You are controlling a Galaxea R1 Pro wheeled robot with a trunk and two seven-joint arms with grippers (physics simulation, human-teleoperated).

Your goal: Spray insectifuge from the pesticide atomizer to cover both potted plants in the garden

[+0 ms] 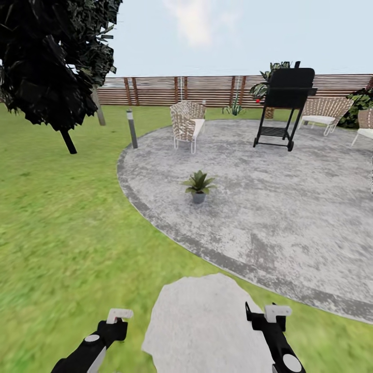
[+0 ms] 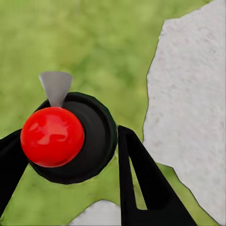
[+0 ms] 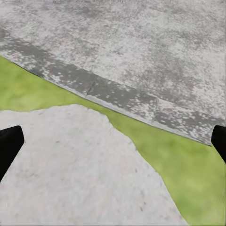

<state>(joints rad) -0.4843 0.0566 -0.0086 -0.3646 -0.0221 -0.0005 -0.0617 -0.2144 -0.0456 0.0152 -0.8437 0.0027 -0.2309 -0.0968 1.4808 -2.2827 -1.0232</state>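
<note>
Bright flat daylight, soft low-detail render, lawn (image 1: 62,233) smeared and blurry, faint shadows, glossy highlight on red ball (image 2: 52,136), pale hazy sky.

Patio (image 1: 290,207) rough mottled stone; fence (image 1: 207,89) slatted wood; chairs (image 1: 187,124) woven wicker.
</note>
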